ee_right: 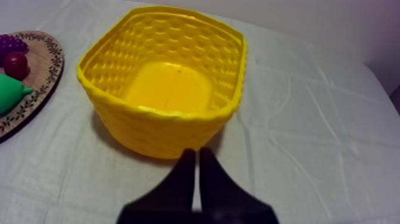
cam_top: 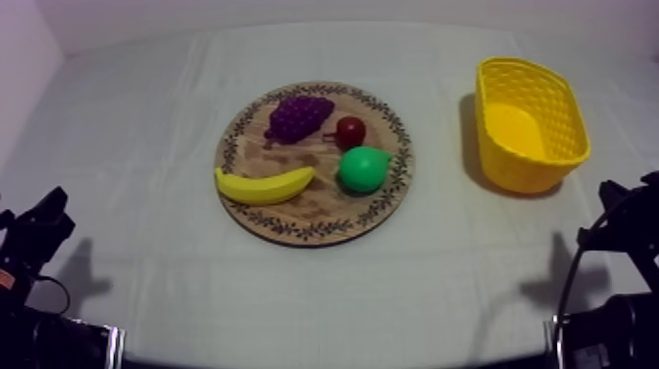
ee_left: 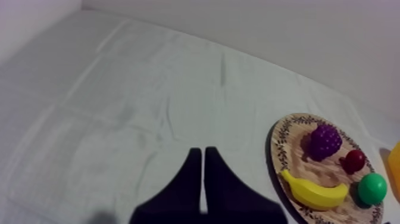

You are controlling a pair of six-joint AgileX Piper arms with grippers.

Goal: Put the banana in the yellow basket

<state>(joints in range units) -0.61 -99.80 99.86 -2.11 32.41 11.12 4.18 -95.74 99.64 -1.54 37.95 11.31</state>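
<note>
**Both grippers closed and empty, banana lying on the board**

The left gripper (ee_left: 203,150) is holding its two black fingers together in a narrow wedge, gripping nothing, over the bare grey-white cloth (cam_top: 147,147) beside the board. The right gripper (ee_right: 197,151) is doing the same just in front of the yellow woven plastic basket (cam_top: 534,167), which is sitting at the upper right of the top view. The smooth yellow toy banana (cam_top: 265,184) is resting on the lower left part of the round wooden board with a patterned rim (cam_top: 314,234), at mid-frame. Its long axis is running left to right, with both ends curling up towards the purple bunch of grapes (cam_top: 297,115).
</note>
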